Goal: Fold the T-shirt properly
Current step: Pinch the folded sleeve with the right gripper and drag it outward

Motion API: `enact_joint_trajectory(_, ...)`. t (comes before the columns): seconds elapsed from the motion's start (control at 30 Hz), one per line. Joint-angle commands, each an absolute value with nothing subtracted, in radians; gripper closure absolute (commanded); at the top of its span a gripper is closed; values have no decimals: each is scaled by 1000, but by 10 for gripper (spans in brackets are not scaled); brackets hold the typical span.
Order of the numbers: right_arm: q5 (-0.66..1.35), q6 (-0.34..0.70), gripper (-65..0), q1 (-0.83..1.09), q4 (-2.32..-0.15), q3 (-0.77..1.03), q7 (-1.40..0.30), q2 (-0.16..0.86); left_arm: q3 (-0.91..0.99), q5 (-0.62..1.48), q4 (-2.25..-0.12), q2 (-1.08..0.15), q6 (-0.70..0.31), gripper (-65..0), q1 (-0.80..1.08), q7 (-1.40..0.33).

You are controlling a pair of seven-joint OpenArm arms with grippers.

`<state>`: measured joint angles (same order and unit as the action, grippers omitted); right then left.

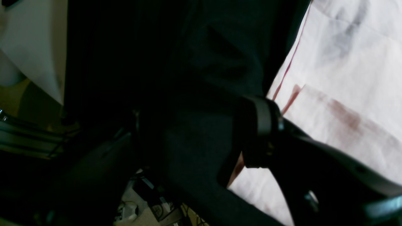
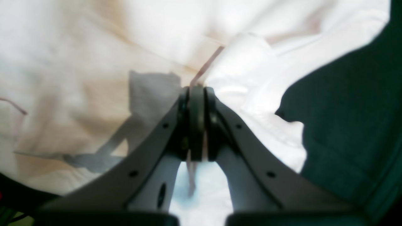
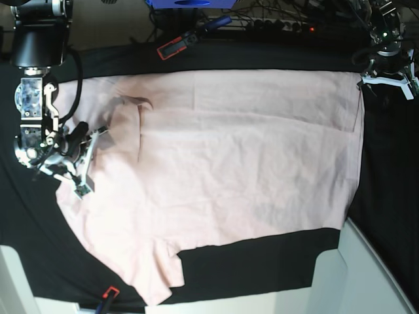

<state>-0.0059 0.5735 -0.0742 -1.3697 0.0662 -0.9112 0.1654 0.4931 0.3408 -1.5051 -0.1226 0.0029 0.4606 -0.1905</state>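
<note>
The pale pink T-shirt (image 3: 242,157) lies partly folded on the large black cloth (image 3: 262,255), one sleeve pointing to the near edge. At its left edge my right gripper (image 3: 88,157) is shut on the fabric. A small flap of the shirt stands raised beside it. In the right wrist view the right gripper (image 2: 197,94) has its jaws pressed together with a thin strip of the T-shirt (image 2: 78,62) between them. My left gripper (image 3: 387,80) hovers open at the shirt's far right corner. In the left wrist view one dark finger (image 1: 263,122) sits by the T-shirt (image 1: 345,78) edge.
A power strip and tangled cables (image 3: 262,23) run along the back edge, with a red-framed device (image 3: 177,46) beside them. White table corners (image 3: 373,275) show at the near right and near left. A small red object (image 3: 108,293) lies at the near edge.
</note>
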Motion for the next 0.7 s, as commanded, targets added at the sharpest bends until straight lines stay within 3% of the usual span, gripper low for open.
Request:
enact_joint_trajectory(0.0,-1,545,-4,-91,-1383,70,-894,171,503,340,-1520,-134,10,-385,467,-163)
enact_joint_trajectory(0.13,-1,426,-20,-91,-1383,70,-888,176,503,340,-1520,-134,10,-385,467,-163)
enact_joint_trajectory(0.37,-1,420,-28,-93,-1360,71,-888,176,503,340,-1520,-134,10,-385,469,-163)
enact_joint_trajectory(0.67,1,427,-281,-81,-1497,271,-860,176,503,340,-1523,-134,10,-385,469,-163)
